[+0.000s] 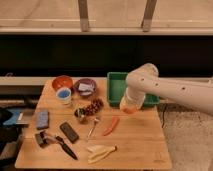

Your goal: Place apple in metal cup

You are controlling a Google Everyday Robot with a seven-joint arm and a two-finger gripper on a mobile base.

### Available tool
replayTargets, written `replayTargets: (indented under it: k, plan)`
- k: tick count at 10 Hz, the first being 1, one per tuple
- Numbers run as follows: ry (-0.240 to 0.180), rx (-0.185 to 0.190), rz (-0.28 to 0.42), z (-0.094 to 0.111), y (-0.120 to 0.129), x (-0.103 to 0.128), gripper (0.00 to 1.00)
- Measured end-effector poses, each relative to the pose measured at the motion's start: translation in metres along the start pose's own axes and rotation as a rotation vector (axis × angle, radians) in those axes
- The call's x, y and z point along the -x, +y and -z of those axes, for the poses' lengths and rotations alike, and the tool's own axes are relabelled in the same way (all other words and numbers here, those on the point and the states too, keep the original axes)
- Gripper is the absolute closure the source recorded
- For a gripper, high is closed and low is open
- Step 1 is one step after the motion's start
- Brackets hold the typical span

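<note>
The gripper [129, 105] is clamped on the apple [128, 109], well right of the cup [80, 114]. A carrot [111, 126] lies nearer the cup.

**Dim, warm, soft feed**

My view is dim and yellowish. The window ledge [50, 15] up top is washed out pale, and the band below it is almost black. Shadows on the table [140, 145] are faint. Small items smear into blur. My gripper [128, 104], raised well above the table's right, is clamped on the apple [131, 109], whose edges are fuzzy.
</note>
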Motion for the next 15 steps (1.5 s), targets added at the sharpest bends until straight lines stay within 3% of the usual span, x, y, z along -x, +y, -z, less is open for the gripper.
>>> replayTargets:
  k: [2, 4, 7, 15]
  plan:
    - [-0.051, 0.01, 0.047, 0.013, 0.036, 0.027, 1.0]
    - [-0.078, 0.031, 0.117, 0.012, 0.084, 0.05, 1.0]
    - [-0.094, 0.085, 0.253, 0.013, 0.162, 0.062, 1.0]
    - [-0.091, 0.088, 0.27, 0.012, 0.167, 0.06, 1.0]
